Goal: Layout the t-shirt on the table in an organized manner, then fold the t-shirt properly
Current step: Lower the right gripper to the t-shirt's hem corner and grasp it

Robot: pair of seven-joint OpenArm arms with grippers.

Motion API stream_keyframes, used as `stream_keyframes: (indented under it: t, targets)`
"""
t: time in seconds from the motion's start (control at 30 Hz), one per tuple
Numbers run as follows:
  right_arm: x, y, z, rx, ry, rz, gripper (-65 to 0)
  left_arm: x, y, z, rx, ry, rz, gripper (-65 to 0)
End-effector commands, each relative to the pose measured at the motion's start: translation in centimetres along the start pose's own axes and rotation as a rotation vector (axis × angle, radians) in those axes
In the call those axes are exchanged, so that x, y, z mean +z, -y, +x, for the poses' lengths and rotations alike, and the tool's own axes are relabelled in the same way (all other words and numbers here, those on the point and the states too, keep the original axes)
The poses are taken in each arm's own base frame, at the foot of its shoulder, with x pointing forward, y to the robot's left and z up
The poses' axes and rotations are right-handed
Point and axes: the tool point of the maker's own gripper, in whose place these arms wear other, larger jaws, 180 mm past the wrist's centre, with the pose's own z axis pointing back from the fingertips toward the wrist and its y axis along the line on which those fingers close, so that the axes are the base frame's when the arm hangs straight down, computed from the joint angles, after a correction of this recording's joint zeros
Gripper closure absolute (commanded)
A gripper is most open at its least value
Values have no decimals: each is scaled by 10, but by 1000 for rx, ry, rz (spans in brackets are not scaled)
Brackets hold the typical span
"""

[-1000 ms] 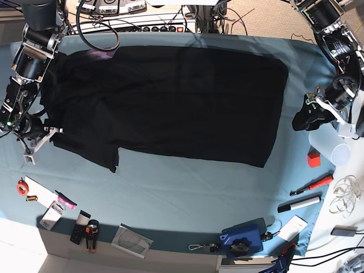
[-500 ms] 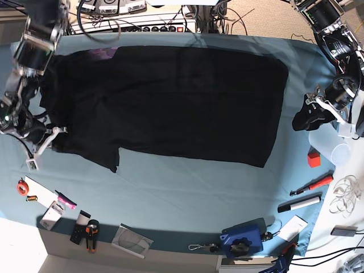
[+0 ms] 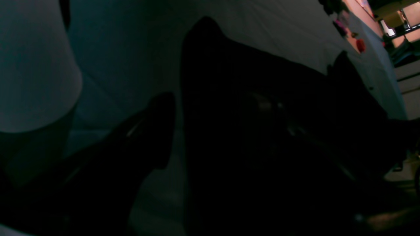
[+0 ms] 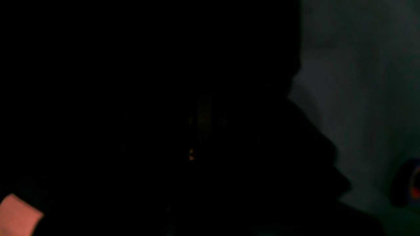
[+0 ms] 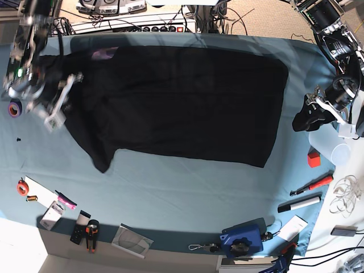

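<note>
Only overhead: whole t-shirt (image 5: 176, 102) (right wrist view nearly black).

likely a lab: cabled electronics (image 5: 142, 23), scattered tools (image 5: 310, 186).

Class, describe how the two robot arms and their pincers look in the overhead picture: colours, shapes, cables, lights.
Both arms are black and silver metal links with black cables along them. The right pincer has black fingers on a dark body, with a small green light above it. The left pincer has bulky black fingers below a silver-white bracket.
</note>
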Motion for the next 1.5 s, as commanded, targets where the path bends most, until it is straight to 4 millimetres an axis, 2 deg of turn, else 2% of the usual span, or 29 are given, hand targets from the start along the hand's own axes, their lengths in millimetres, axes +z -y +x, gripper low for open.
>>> stream_keyframes:
  t: [0.0,0.1,0.2,0.23,0.33,0.43,0.47,0.57,0.67,0.7,0.8,0.93,1.03,1.2,1.47]
  targets:
    - [7,6,11,17,37,-14,0,3,4,17,-27,50,-16,-337]
    - [7,6,5,16,8,-13,0,3,4,17,-27,50,-16,-337]
    - [7,6,0,16,-22,-13,-203,3,4,17,-27,50,-16,-337]
    - [7,5,-3,15,-40,-11,-247,3,4,17,-26,50,-16,-337]
    - [10,-4,-3,-13,-62,52,-257,3,4,17,-27,49,-15,-337]
    - [23,-23,27,-66,88,176,-256,3,4,17,-27,49,-16,-337]
    - [29,-22,37,-71,136,182,-256,3,4,17,-27,49,-15,-337]
    - [47,4,62,-91,255,86,-256,3,4,17,-27,49,-15,-337]
    - [62,45,80,-128,366,-82,-256,3,4,17,-27,49,-16,-337]
    - [63,60,80,-170,372,-142,-256,3,5,17,-27,49,-16,-337]
    - [52,93,62,-309,296,-226,-255,3,4,17,-27,49,-16,-337]
    - [23,108,36,-460,243,-173,-255,3,4,17,-27,49,-16,-337]
    - [3,114,24,-538,252,-136,-255,3,4,17,-27,49,-16,-337]
    - [-25,103,15,-544,211,-38,-255,3,4,17,-26,50,-16,-337]
    - [-53,75,34,-462,190,47,-255,3,4,16,-26,48,-16,-337]
